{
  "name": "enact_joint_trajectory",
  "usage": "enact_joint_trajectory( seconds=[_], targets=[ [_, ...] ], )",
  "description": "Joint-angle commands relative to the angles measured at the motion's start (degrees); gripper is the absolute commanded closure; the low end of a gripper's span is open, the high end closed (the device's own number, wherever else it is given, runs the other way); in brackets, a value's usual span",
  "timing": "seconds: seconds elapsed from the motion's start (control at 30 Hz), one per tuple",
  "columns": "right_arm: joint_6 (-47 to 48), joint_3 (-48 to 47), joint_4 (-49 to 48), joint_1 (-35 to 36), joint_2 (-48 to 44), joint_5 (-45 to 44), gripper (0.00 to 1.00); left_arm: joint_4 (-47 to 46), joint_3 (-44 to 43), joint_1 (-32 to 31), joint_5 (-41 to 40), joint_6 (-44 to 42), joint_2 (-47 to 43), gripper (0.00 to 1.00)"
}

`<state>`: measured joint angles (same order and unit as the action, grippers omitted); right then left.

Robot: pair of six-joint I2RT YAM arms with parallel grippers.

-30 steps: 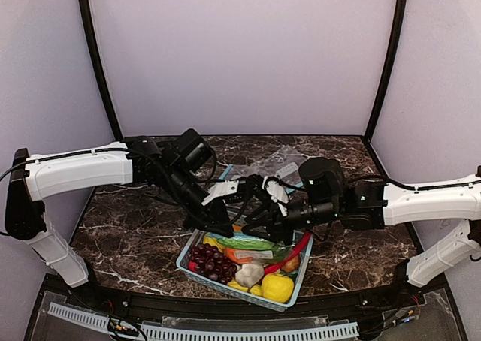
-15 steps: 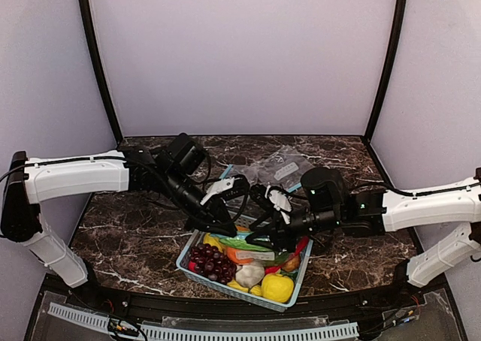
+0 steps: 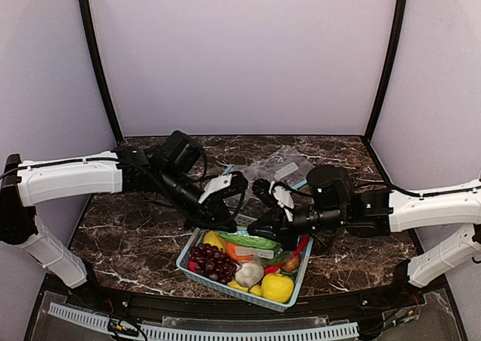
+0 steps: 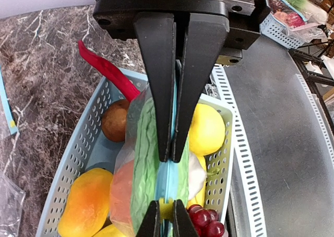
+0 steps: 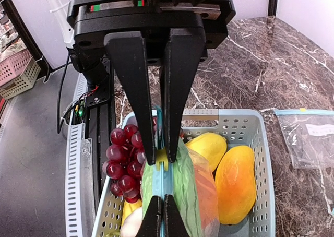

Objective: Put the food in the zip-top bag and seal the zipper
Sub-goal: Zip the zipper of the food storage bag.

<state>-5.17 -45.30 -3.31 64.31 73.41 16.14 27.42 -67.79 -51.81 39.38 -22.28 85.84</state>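
Note:
The zip-top bag [image 3: 248,242] hangs over the basket, held by its top edge between both grippers. The light green gourd [image 4: 143,158] and the orange [image 4: 122,190] show through the plastic; I cannot make out the avocado. My left gripper [image 4: 172,156] is shut on the light blue zipper [image 4: 169,182]. My right gripper [image 5: 160,156] is shut around the yellow slider [image 5: 162,158] on the same strip. The two grippers face each other a short way apart, left [image 3: 225,224] and right [image 3: 259,228] in the top view.
The light blue basket [image 3: 304,270] below holds purple grapes [image 3: 210,260], a red chili [image 3: 301,247], a mango [image 5: 237,179], a lemon [image 4: 206,130] and other produce. Spare clear bags [image 3: 282,164] lie on the marble behind it.
My right gripper has barely moved along the bag's top edge. The left arm has shifted only a little. Both have stayed on the zipper.

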Motion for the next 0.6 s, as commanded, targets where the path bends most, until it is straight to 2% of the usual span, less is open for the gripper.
enact_joint_trajectory(
  seconds=[0.0, 0.3, 0.57],
  targets=[
    [1.0, 1.9, 7.1, 0.1, -4.1, -3.4, 1.00, 4.9, 2.5, 1.3, -8.3, -2.9, -5.0, 0.99],
    [1.7, 1.6, 13.1, 0.1, -5.8, -5.1, 1.00, 8.7, 3.0, 2.3, -17.2, -6.1, -5.8, 0.99],
    [1.9, 1.6, 14.4, 0.1, -6.0, -5.4, 1.00, 9.8, 3.3, 2.8, -19.1, -6.7, -6.1, 0.99]
  ],
)
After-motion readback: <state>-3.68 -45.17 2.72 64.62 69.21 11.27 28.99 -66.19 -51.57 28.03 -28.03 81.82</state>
